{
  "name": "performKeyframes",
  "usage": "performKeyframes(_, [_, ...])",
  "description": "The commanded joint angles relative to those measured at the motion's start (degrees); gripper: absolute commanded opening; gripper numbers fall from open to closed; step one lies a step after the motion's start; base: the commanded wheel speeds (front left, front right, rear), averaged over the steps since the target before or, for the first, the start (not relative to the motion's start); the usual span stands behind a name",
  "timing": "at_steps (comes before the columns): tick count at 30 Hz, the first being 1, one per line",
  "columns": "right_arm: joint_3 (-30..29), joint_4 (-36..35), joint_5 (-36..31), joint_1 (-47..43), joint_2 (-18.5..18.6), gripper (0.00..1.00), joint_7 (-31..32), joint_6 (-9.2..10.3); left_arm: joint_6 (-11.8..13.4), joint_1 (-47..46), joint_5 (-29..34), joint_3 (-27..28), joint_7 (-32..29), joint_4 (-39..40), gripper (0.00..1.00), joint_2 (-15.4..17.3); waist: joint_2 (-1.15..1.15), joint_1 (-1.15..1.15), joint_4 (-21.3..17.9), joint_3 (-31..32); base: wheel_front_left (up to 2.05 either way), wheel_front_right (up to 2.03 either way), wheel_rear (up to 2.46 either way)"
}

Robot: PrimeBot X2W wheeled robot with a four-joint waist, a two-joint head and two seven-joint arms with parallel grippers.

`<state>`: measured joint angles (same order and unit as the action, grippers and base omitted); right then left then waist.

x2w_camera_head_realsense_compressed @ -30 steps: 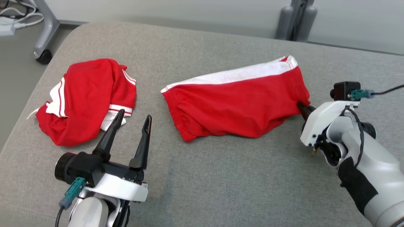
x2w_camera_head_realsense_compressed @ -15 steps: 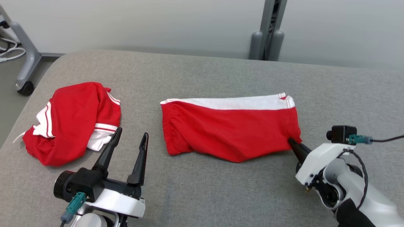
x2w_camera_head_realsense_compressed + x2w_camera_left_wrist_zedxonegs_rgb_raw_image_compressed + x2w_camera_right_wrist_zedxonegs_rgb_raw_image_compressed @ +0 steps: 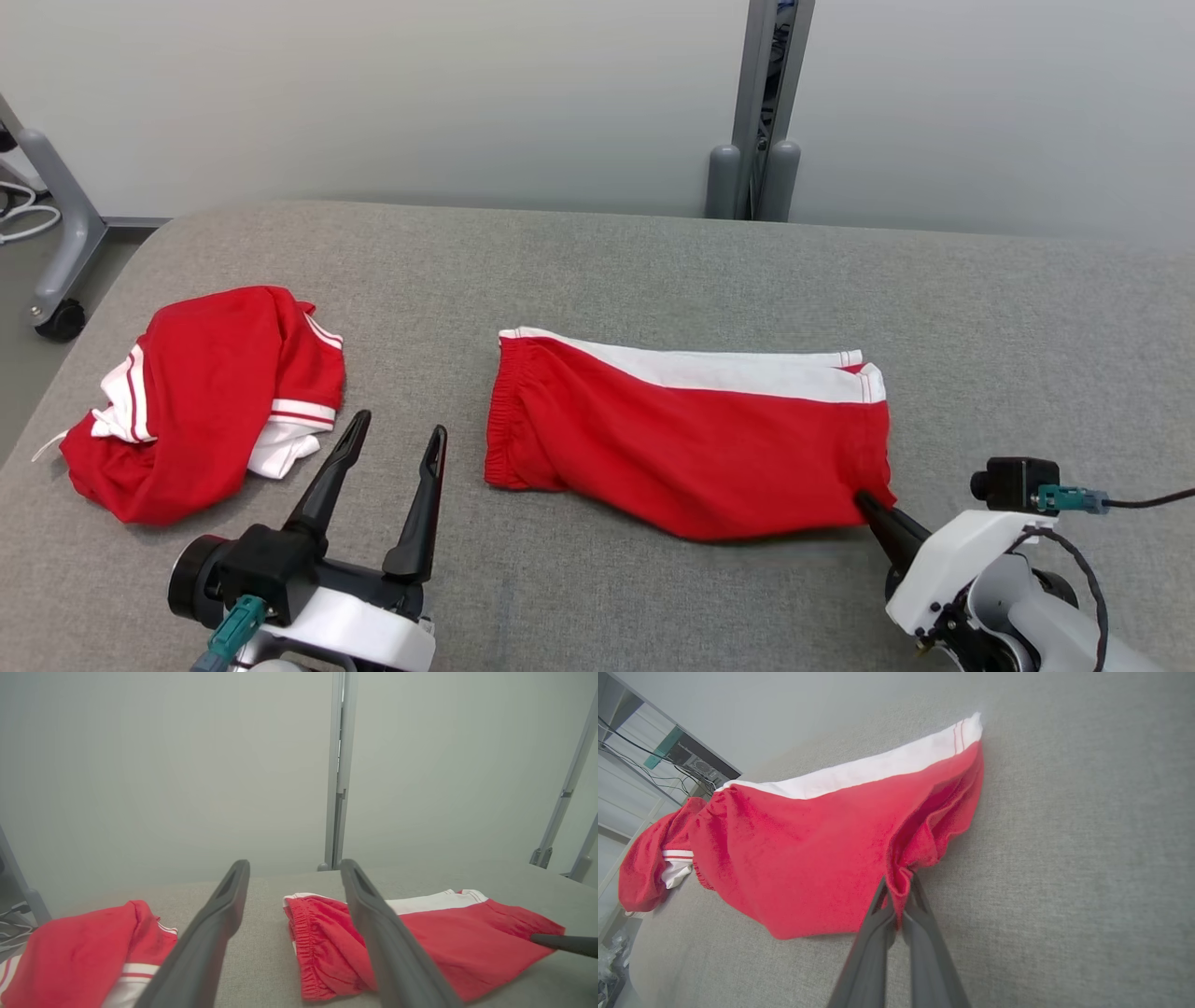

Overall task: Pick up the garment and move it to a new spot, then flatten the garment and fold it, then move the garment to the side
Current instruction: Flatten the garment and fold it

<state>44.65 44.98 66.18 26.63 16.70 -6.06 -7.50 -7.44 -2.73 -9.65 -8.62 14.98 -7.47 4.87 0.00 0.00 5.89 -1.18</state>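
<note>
Right wrist view shows it close up: right pincer [image 3: 899, 884] pinching a corner of the red garment [image 3: 808, 858]. Head view: garment mid-frame on the grey worktop [image 3: 597, 271], left pincer [image 3: 400, 425] spread, empty, lower left.

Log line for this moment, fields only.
right gripper: shut on red shorts, near corner | left gripper: open, holding nothing | crumpled red garment: left side of grey surface

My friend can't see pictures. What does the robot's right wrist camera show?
The robot's right hand is shut on the corner of red shorts with a white stripe, which lie spread across a grey padded table. A second crumpled red and white garment lies beyond them, at the view's left edge.
</note>
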Motion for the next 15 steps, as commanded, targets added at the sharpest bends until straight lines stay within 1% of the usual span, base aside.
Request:
performKeyframes(1, [0.18, -0.18, 0.24, -1.02, 0.71, 0.00, 0.07, 0.01, -0.07, 0.46, 0.22, 0.24, 0.17, 0.10, 1.00, 0.13, 0.00, 0.00, -0.02, 0.23, 0.00, 0.00, 0.00])
performKeyframes(6, [0.65, -0.50, -0.28, -2.32, 1.76, 0.00, 0.47, 0.01, -0.06, 1.24, 0.37, 0.77, 0.17, 0.38, 1.00, 0.05, 0.00, 0.00, -0.33, 0.37, 0.00, 0.00, 0.00])
performKeyframes(14, [0.46, -0.21, -0.83, -2.40, 1.44, 0.00, 0.57, 0.01, -0.06, 1.35, 0.26, 0.80, 0.17, 0.05, 1.00, -0.05, 0.00, 0.00, -0.68, 0.30, 0.00, 0.00, 0.00])
performKeyframes(15, [0.54, 0.10, -1.04, -2.25, 1.40, 0.31, 0.52, 0.01, -0.06, 1.33, 0.22, 0.72, 0.17, -0.03, 1.00, -0.05, 0.00, 0.00, -0.70, 0.33, 0.00, 0.00, 0.00])
